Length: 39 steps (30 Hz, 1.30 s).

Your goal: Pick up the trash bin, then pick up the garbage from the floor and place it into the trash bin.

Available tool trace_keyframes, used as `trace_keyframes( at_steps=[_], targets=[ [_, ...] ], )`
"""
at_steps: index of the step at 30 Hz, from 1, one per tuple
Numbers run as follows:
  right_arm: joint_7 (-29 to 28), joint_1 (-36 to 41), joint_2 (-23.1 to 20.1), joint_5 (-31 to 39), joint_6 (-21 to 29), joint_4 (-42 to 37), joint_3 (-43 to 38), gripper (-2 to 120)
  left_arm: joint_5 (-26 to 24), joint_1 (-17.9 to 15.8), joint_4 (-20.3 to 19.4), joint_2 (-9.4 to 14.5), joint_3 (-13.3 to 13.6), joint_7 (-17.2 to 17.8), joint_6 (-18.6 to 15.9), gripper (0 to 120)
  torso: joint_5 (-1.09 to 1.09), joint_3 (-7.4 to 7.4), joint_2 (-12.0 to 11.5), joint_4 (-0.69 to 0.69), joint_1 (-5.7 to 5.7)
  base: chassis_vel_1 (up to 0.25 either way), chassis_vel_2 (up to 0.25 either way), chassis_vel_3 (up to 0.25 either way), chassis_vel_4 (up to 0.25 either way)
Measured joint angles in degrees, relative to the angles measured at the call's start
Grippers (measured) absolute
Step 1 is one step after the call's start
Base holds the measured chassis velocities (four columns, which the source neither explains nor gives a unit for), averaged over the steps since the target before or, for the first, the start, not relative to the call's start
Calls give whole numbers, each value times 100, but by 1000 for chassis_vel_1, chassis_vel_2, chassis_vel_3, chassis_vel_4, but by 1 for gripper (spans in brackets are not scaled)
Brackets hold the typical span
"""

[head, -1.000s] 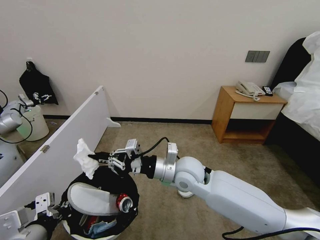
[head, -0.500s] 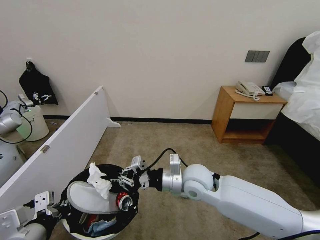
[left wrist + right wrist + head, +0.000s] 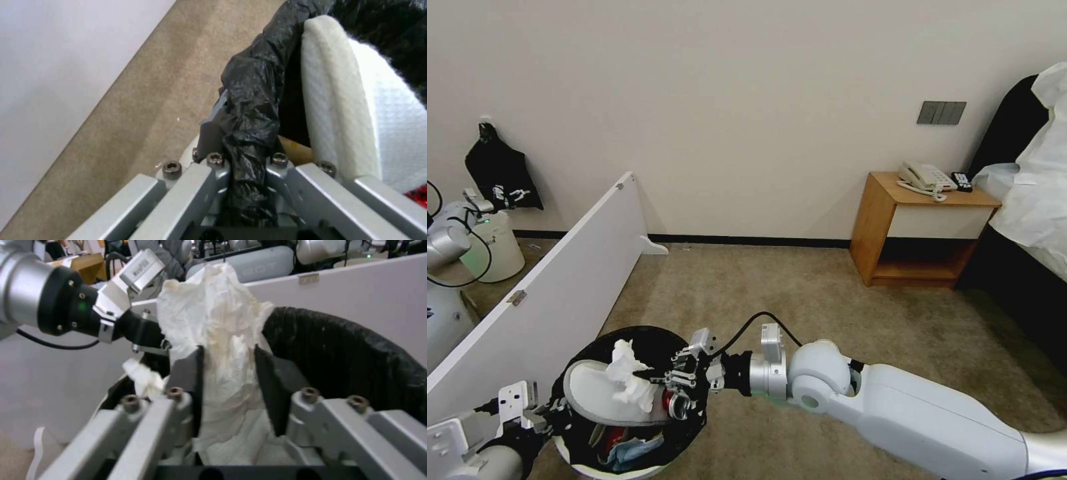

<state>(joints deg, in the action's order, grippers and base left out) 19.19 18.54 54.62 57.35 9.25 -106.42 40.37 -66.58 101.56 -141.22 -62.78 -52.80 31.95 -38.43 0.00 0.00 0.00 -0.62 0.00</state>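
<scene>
Right end effector (image 3: 650,381) sits over the trash bin (image 3: 694,407) mouth, fingers apart w/ white tissue (image 3: 627,380) between them, resting on a white slipper (image 3: 590,393) atop the bin. Red can (image 3: 675,403) lies beside the slipper, inside the bin. Left end effector (image 3: 247,166) is clamped on the bin's black liner rim, nearest the white partition (image 3: 547,300).
</scene>
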Motion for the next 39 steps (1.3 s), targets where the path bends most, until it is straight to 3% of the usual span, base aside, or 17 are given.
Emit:
trace_keyframes(
  at_steps=[1, 5, 7, 11, 18, 27, 39],
  targets=[
    [-4, -10, 15, -3, 6, 23, 12, 42, -29, 5, -5, -1, 2, 7, -2, 2, 0, 0, 0, 0, 0, 0, 0, 0, 0],
    [-4, -20, 25, -23, 11, 60, 22, 51, -70, 28, -21, -1, 5, 20, -8, 2, 0, 0, 0, 0, 0, 0, 0, 0, 0],
    [2, -22, 20, -44, 11, 72, 19, 64, -107, 43, -29, -2, 21, 44, -19, 2, 0, 0, 0, 0, 0, 0, 0, 0, 0],
    [39, 36, 22, -103, -43, 79, -75, 74, -117, 32, -20, -4, 41, 57, -23, 2, 0, 0, 0, 0, 0, 0, 0, 0, 0],
    [204, 492, -84, -241, -466, 9, -563, 99, -111, 2, 40, -9, 87, 71, -26, 2, 0, 0, 0, -1, 0, 0, 0, 0, 0],
    [120, 932, -222, -103, -893, -193, -1001, 100, -191, -49, 84, 27, 49, 117, -39, 2, 0, 0, 0, -1, 0, 0, 0, 0, 0],
    [112, 1059, -282, -43, -931, -286, -985, 100, -265, -87, 74, 26, 48, 133, -42, 2, 0, 0, 0, 1, 0, 0, 0, 0, 0]
  ],
)
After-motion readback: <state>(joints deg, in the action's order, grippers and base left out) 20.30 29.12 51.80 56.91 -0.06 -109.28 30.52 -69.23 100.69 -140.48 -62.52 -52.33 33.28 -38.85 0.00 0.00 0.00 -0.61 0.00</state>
